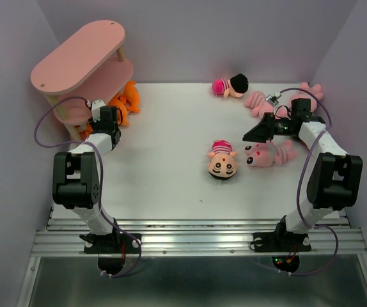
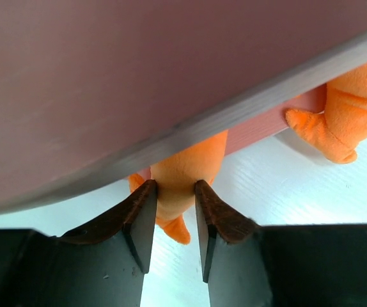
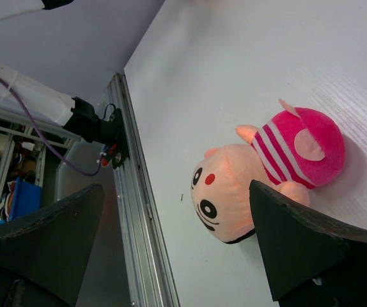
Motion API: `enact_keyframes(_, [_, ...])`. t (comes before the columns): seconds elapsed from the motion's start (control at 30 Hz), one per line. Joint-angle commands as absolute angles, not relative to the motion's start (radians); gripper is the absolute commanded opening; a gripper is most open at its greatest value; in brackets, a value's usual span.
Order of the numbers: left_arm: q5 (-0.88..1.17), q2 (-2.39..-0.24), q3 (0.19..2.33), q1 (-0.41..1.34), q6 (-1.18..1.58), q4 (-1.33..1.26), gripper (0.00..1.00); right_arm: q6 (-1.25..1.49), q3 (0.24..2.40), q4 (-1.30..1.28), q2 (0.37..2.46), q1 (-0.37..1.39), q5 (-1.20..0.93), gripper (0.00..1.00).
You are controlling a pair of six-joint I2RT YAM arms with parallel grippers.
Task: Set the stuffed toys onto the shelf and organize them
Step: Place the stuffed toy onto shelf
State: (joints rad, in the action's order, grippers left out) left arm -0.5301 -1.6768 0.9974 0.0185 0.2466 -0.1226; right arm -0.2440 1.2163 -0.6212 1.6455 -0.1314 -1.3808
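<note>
While the left gripper (image 2: pixel 174 188) clasps an orange toy (image 2: pixel 187 163) at the shelf (image 1: pixel 75 54), the right gripper (image 3: pixel 176 187) gapes open. Dolls (image 1: pixel 222 161), pink animals (image 1: pixel 272 154) — all unshelved.

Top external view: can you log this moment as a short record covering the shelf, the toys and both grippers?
shelf: pink shelf, back left
left gripper: closed around an orange toy under one of the shelf's boards
right gripper: open, empty, close to the middle doll
left on table: middle doll, back doll, pink striped animals at right
</note>
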Motion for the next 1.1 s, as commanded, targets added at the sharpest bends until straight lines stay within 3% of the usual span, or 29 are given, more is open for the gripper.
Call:
enact_keyframes(0.0, [-0.539, -1.625, 1.009, 0.008, 0.262, -0.163, 0.44, -0.265, 1.259, -0.623, 1.637, -0.138, -1.41, 1.0])
enact_keyframes(0.17, [-0.502, -1.592, 0.991, 0.008, 0.265, -0.17, 0.5, -0.267, 1.261, -0.624, 1.635, -0.138, -1.408, 1.0])
enact_keyframes(0.2, [-0.453, -1.565, 0.974, 0.008, 0.262, -0.178, 0.58, -0.268, 1.261, -0.626, 1.634, -0.138, -1.408, 1.0])
enact_keyframes(0.53, [-0.31, -1.461, 0.917, 0.008, 0.264, -0.196, 0.66, -0.268, 1.262, -0.627, 1.626, -0.138, -1.411, 1.0])
enact_keyframes(0.67, [-0.214, -1.401, 0.879, 0.008, 0.259, -0.193, 0.83, -0.278, 1.262, -0.633, 1.624, -0.147, -1.414, 1.0])
enact_keyframes(0.7, [-0.189, -1.387, 0.871, 0.008, 0.258, -0.193, 0.97, -0.281, 1.264, -0.637, 1.623, -0.147, -1.413, 1.0])
enact_keyframes(0.73, [-0.166, -1.368, 0.864, 0.008, 0.256, -0.192, 0.99, -0.29, 1.264, -0.643, 1.621, -0.147, -1.413, 1.0])
enact_keyframes(1.07, [0.086, -1.008, 0.828, 0.046, 0.158, -0.092, 0.99, -0.348, 1.276, -0.647, 1.583, -0.147, -1.283, 1.0])
